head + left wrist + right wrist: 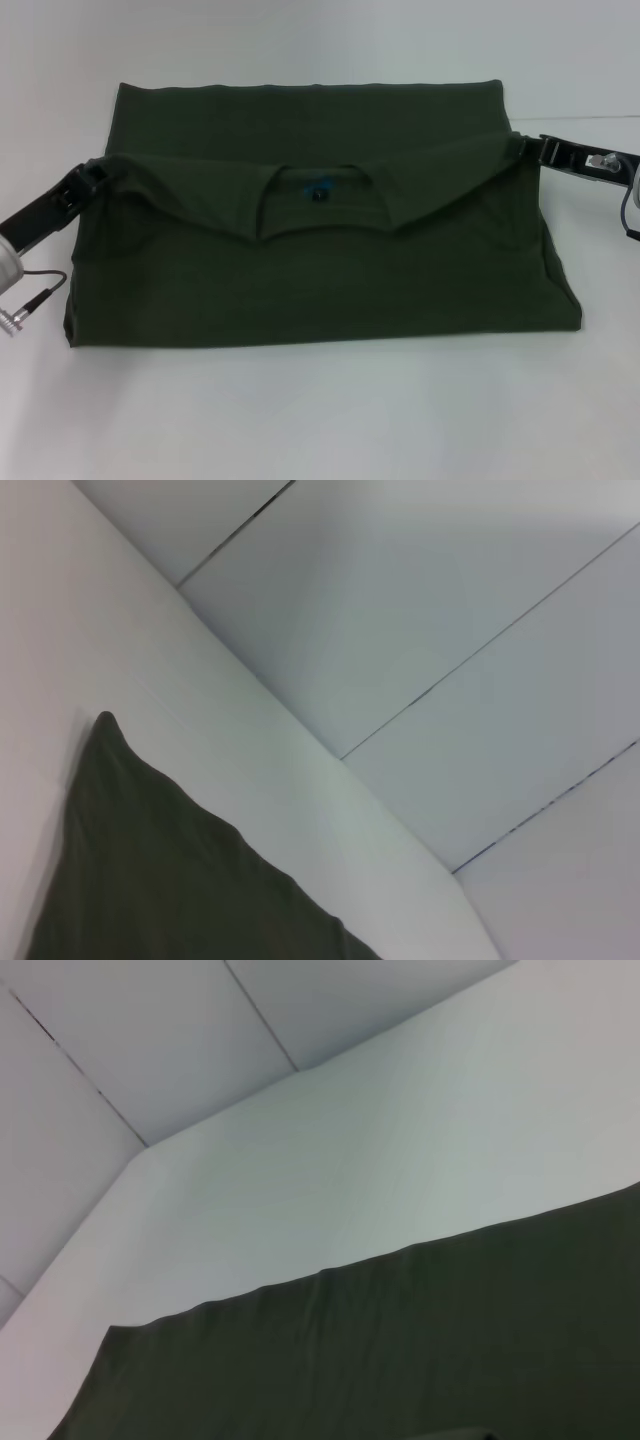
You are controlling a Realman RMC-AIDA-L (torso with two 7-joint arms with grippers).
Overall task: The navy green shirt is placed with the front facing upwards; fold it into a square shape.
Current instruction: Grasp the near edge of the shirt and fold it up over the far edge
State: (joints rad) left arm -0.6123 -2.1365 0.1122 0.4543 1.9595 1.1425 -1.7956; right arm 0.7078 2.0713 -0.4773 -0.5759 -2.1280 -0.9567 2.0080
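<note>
The navy green shirt [320, 270] lies across the white table [320, 420]. Its collar half is lifted and hangs sagging between my two grippers, with the round neck and blue label [318, 190] facing up. At the shirt's left corner, my left gripper [97, 177] is shut on the cloth. My right gripper [528, 148] is shut on the right corner. A flat layer of the shirt reaches farther back behind the raised fold. The left wrist view holds a dark green point of the shirt [150, 870]. In the right wrist view, a straight edge of the shirt [420, 1350] lies on the table.
White tabletop [300, 50] surrounds the shirt on all sides. Cables hang from both wrists, left cable [35, 290] and right cable [630, 215]. Beyond the table edge [330, 770] the wrist views show pale wall panels [150, 1030].
</note>
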